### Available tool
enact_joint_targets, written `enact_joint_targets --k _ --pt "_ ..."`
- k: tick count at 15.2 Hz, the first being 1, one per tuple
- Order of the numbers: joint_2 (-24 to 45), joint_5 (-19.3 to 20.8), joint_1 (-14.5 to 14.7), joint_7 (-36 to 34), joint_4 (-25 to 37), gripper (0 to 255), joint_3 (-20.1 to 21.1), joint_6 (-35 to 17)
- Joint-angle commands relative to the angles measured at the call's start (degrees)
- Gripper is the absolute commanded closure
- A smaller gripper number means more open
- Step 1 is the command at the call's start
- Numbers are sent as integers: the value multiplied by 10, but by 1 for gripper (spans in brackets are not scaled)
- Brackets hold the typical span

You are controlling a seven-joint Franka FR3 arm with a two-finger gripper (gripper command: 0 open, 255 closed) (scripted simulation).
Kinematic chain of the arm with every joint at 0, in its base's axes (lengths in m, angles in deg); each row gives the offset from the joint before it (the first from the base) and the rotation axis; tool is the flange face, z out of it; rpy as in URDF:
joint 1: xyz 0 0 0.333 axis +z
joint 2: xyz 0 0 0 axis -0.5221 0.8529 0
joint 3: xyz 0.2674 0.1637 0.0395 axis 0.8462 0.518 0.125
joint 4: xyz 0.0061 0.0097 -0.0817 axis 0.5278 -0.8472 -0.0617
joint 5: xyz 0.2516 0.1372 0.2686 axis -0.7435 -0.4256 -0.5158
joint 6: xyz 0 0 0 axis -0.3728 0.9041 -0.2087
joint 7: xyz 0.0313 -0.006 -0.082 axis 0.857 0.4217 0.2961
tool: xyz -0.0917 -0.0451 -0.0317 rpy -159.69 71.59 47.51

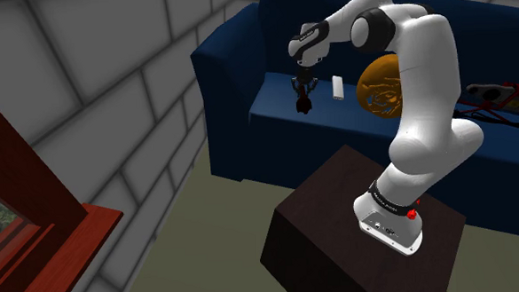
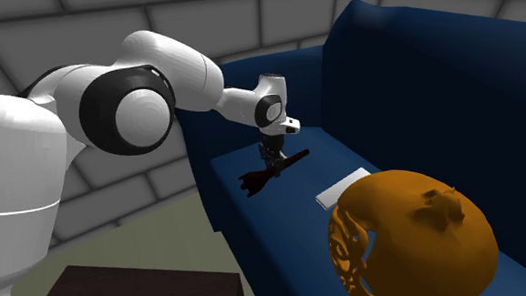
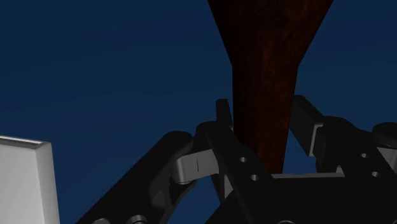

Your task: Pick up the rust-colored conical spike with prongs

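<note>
The black gripper (image 2: 273, 160) is clenched on the narrow shaft of the rust-brown spike (image 2: 255, 179) over the blue sofa (image 2: 413, 81) seat, near a white slab (image 2: 340, 186), its pronged end too dark to make out.

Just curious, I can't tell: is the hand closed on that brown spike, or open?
Shut: the hand clasps the spike, its fingers pressed against both sides of the shaft.
</note>
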Motion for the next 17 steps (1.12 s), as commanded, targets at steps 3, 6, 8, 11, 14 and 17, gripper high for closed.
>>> enact_joint_targets --k 3,6,8,11,14,17 --pt "0 0 0 0 -1 255 0 -1" --pt "0 0 0 0 -1 255 0 -1" --pt "2 0 0 0 1 255 0 0" --pt "-12 2 1 0 2 255 -1 15" --pt "-26 3 2 0 5 255 -3 30" --pt "-38 5 3 1 9 255 -4 47"
